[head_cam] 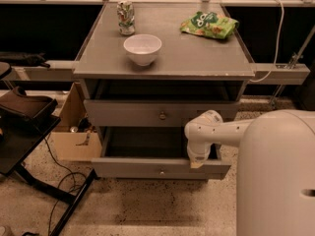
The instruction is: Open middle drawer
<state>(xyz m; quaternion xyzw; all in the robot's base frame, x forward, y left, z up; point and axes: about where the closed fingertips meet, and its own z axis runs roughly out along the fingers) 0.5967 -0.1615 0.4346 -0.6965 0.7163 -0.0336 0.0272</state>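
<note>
Facing camera, middle drawer (133, 169); end effector (197, 162) at front.

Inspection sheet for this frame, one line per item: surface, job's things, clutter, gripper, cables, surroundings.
Surface: grey cabinet top, carrying three items.
Job's things: middle drawer pulled out, dark interior showing; its knob free.
Clutter: white bowl, can, green snack bag, all on the top.
Grippers: gripper pointing down at the middle drawer's front edge, right of the knob.
Cables: white cable at right; black cable on the floor, left.
Surroundings: cardboard box left of the cabinet; speckled floor.
</note>
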